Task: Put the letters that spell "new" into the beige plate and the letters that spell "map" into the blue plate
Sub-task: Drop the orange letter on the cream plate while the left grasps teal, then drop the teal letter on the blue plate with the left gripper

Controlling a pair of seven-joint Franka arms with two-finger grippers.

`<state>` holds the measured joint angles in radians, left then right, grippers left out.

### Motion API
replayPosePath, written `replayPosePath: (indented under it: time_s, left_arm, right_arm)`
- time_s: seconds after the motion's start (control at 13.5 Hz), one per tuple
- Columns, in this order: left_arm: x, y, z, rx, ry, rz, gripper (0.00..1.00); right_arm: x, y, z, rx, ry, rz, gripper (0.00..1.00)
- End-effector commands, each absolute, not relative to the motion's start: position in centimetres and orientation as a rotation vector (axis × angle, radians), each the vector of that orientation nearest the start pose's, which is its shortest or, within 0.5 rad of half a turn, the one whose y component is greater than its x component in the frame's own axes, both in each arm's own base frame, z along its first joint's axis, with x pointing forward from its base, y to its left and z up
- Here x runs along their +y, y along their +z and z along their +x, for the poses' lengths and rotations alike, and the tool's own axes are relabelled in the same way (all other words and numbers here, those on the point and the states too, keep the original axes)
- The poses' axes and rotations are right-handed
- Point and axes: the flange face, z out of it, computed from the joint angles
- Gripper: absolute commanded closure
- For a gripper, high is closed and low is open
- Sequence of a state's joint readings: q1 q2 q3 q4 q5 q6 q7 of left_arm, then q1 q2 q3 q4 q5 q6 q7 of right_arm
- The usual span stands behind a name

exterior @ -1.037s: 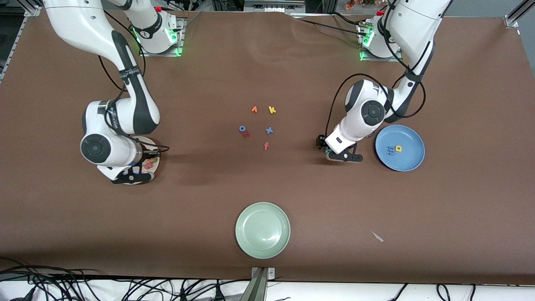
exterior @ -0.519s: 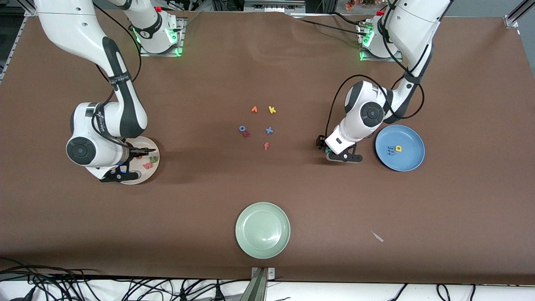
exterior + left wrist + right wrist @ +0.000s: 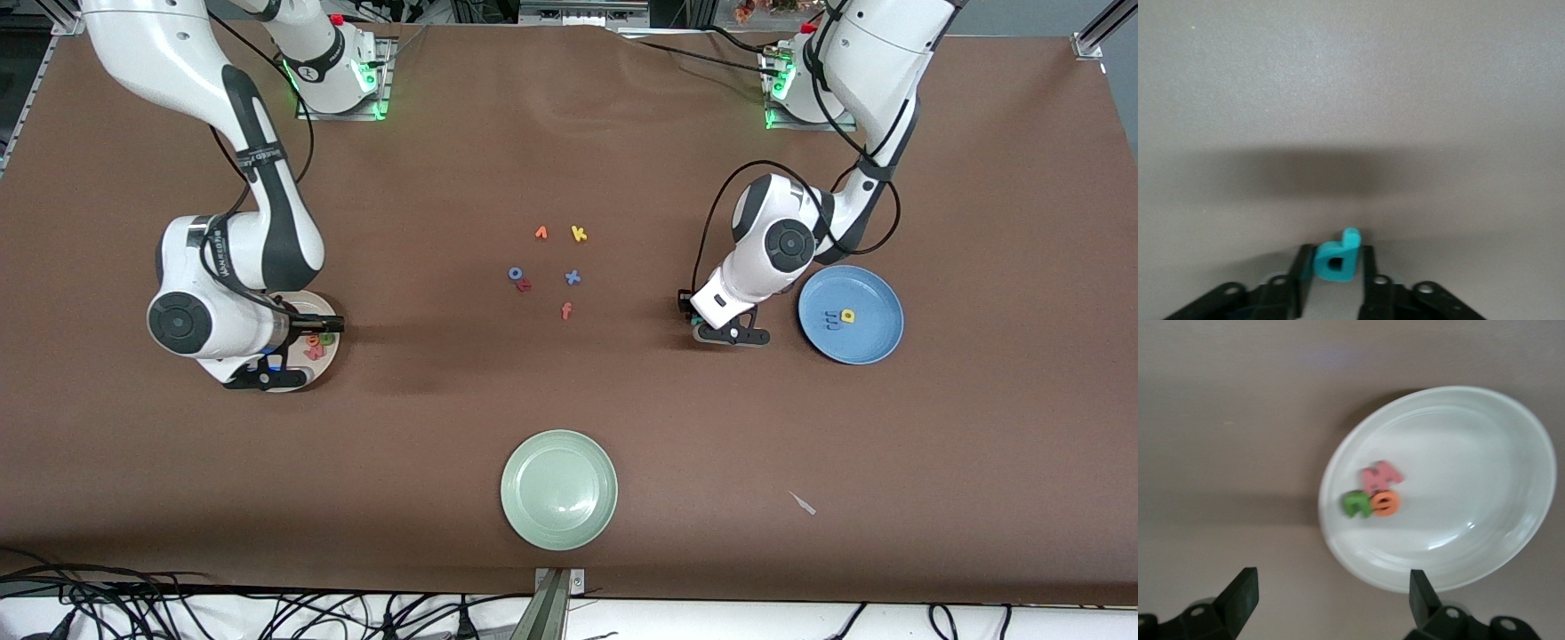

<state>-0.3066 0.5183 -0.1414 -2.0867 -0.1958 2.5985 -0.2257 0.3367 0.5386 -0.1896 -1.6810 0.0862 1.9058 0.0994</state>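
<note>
My left gripper (image 3: pixel 1331 267) is shut on the teal p (image 3: pixel 1336 257), low over the table (image 3: pixel 707 332) beside the blue plate (image 3: pixel 869 342), toward the middle of the table. The blue m (image 3: pixel 830 320) and yellow a (image 3: pixel 847 315) lie in that plate. My right gripper (image 3: pixel 1331 593) stands open over the edge of the beige plate (image 3: pixel 1471 473), with nothing between its fingers. The green n (image 3: pixel 1355 503), orange e (image 3: pixel 1385 502) and salmon w (image 3: pixel 1379 475) lie together in the beige plate (image 3: pixel 322 366).
Loose letters lie mid-table: an orange v-shape (image 3: pixel 540 233), yellow k (image 3: pixel 579 234), blue o (image 3: pixel 515 274), a red letter (image 3: pixel 524 285), blue x (image 3: pixel 573 277) and red f (image 3: pixel 566 310). A pale green plate (image 3: pixel 558 489) sits nearest the front camera. A small scrap (image 3: pixel 803 503) lies nearby.
My right gripper has opened over the beige plate, and its arm shifted slightly. My left gripper has shut on the teal p and has barely moved.
</note>
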Motion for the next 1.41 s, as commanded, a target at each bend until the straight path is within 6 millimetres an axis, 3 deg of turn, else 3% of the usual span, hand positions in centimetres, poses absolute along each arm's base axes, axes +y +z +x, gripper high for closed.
replayPosePath:
  time_s: [0.0,0.15,0.37,0.59,0.81,1.04,1.19,1.33]
  left_arm:
    - [-24.9,17.4,52.7,0.104,0.077,-3.285,0.89]
    - [-24.1,18.0,53.1,0.091,0.069,-3.286,0.89]
    - [-18.7,21.7,55.2,0.016,0.043,-3.282,0.89]
    - [-10.3,24.8,56.1,0.104,0.094,-3.278,0.88]
    - [-2.9,26.3,54.0,0.246,0.086,-3.269,0.87]
    - [1.5,27.3,52.1,0.24,0.138,-3.274,0.82]
    - [3.9,27.8,51.6,0.266,0.146,-3.277,0.7]
    - [5.8,27.7,51.4,0.266,0.14,-3.28,0.37]
  right_arm:
    - [15.0,29.9,62.7,0.032,0.537,-3.15,0.0]
    - [16.9,30.2,62.4,0.07,0.532,-3.16,0.0]
    - [17.6,30.1,62.5,0.102,0.519,-3.167,0.0]
    - [19.0,30.8,62.6,0.064,0.489,-3.173,0.0]
    - [18.7,32.2,62.3,0.051,0.446,-3.181,0.0]
    - [17.9,36.3,60.7,0.013,0.374,-3.163,0.0]
    - [17.6,39.5,59.1,-0.057,0.308,-3.18,0.0]
    - [16.6,43.4,57.5,-0.088,0.25,-3.166,0.0]
